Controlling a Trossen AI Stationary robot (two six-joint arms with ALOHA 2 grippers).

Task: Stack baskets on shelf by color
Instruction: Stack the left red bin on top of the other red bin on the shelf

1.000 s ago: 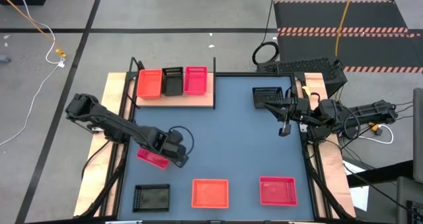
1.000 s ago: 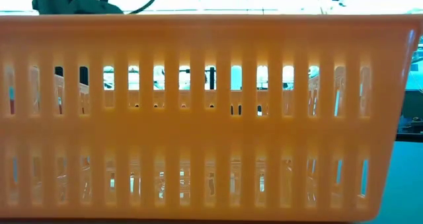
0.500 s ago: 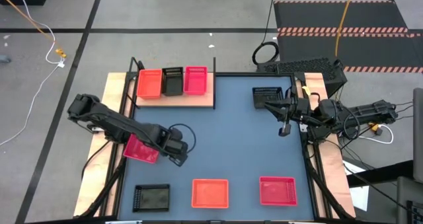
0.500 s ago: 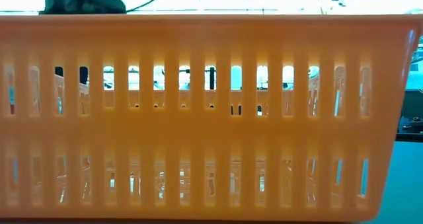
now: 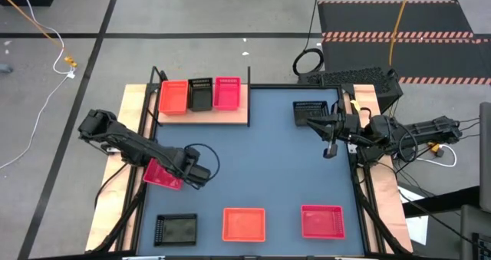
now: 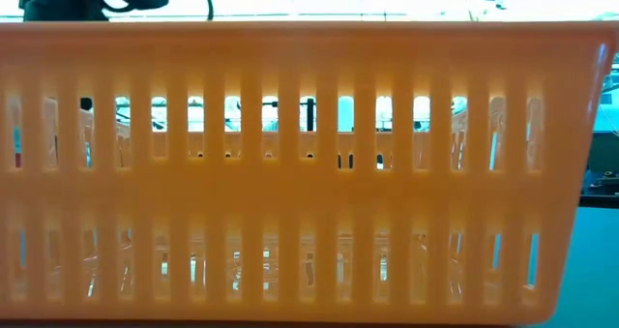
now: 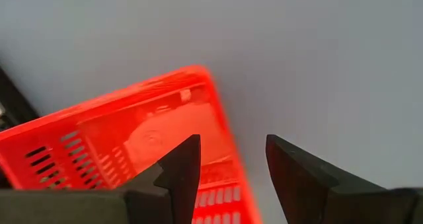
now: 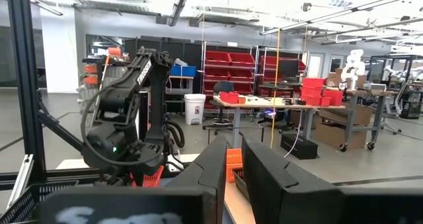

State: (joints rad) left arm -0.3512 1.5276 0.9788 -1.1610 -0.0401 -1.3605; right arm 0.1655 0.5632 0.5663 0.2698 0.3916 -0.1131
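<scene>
On the shelf (image 5: 230, 114) — three baskets placed | counter: five baskets left | left pincer (image 7: 228, 161) part-open astride pink basket (image 5: 163, 174) rim, not gripping | right pincer (image 5: 331, 150) idle — fingers nearly closed, empty

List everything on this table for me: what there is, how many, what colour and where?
Shelf: one, light wood, far left of the table.
Baskets on the shelf: three side by side, orange, black, pink-red.
Baskets along the near edge: black, orange, pink-red.
Black basket: one, far right.
Pink-red basket: one, left edge, not gripped.
Table: one, blue-grey.
Left gripper: its fingers straddle the pink-red basket's rim.
Right gripper: right side, near the black basket, holding nothing.
</scene>
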